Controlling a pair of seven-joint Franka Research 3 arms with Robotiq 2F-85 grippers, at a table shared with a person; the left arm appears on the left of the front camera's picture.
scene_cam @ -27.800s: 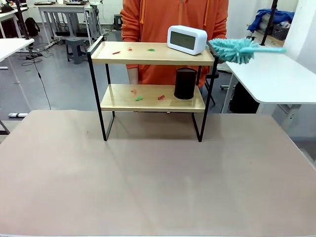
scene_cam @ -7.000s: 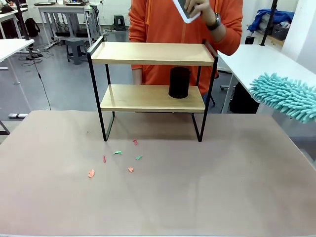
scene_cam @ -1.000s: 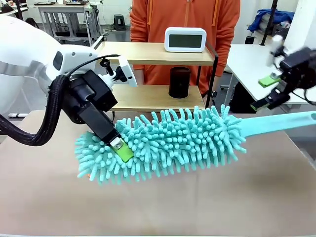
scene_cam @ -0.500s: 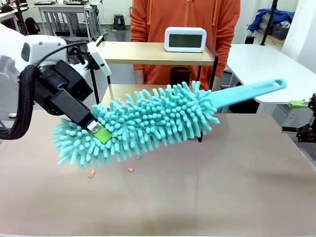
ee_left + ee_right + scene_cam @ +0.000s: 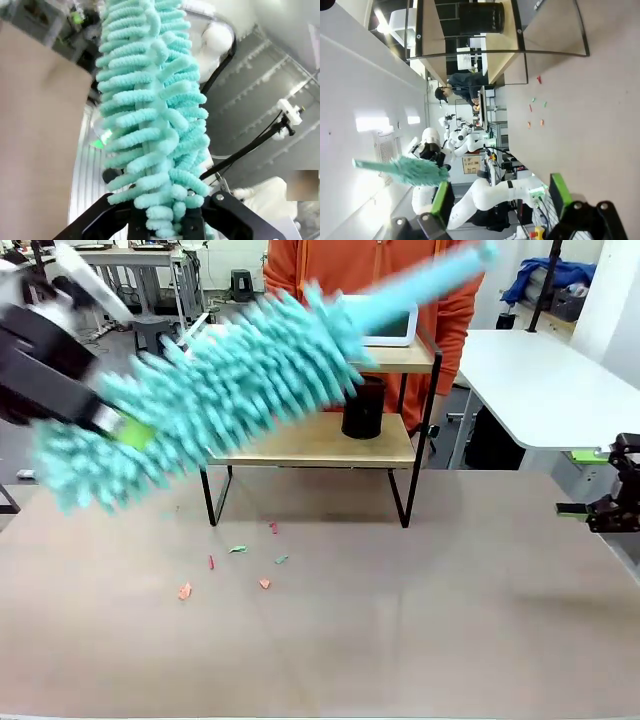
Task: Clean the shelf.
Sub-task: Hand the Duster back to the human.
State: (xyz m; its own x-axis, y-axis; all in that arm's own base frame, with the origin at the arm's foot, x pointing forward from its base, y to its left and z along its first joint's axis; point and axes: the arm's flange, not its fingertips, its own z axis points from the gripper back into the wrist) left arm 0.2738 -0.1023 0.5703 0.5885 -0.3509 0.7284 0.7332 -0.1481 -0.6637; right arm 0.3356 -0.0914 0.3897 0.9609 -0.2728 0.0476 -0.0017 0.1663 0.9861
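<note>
Duster, teal and fluffy, sits clamped by its head in the left gripper, raised and blurred, its handle slanting up and away from the claw across the shelf. The shelf stands just beyond the claw, clock and black cup on its boards. Right gripper hangs apart and empty, well off to the side. Scraps lie on the table below the claw. Judgement: grip on soft fibres looks insecure; slower carriage advised, clear of the top rail.

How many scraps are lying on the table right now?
6 scraps, loosely clustered on the table in front of the shelf: red, green, red, green, orange, orange. The duster could hide others.
</note>
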